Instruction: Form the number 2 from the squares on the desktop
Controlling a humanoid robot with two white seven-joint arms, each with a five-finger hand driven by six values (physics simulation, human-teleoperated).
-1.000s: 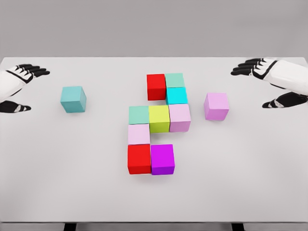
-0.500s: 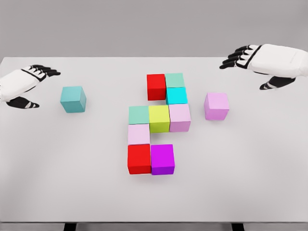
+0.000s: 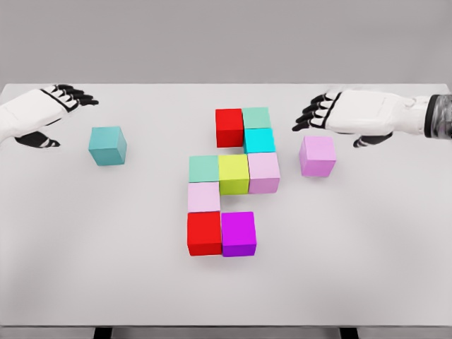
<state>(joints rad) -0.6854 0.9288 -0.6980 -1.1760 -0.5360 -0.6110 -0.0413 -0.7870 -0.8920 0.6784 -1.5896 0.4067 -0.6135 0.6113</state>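
Several coloured cubes sit joined in the middle of the white table (image 3: 85,268): red (image 3: 229,127) and green (image 3: 256,117) on top, cyan (image 3: 259,140) below, then a green (image 3: 203,169), yellow (image 3: 233,174), pink (image 3: 263,172) row, pale pink (image 3: 203,196), and red (image 3: 204,233) with magenta (image 3: 238,233) at the bottom. A loose violet cube (image 3: 317,155) lies to the right. My right hand (image 3: 332,116) hovers open just above and behind it. A loose teal cube (image 3: 107,145) lies at the left, with my open left hand (image 3: 53,113) up-left of it.
The table's far edge runs behind both hands, against a plain grey wall. Bare table surface spans the front and both lower corners.
My right hand has swept left and a little down, from the right edge to just above the violet cube. My left hand has risen and moved right toward the teal cube. No cube moved.
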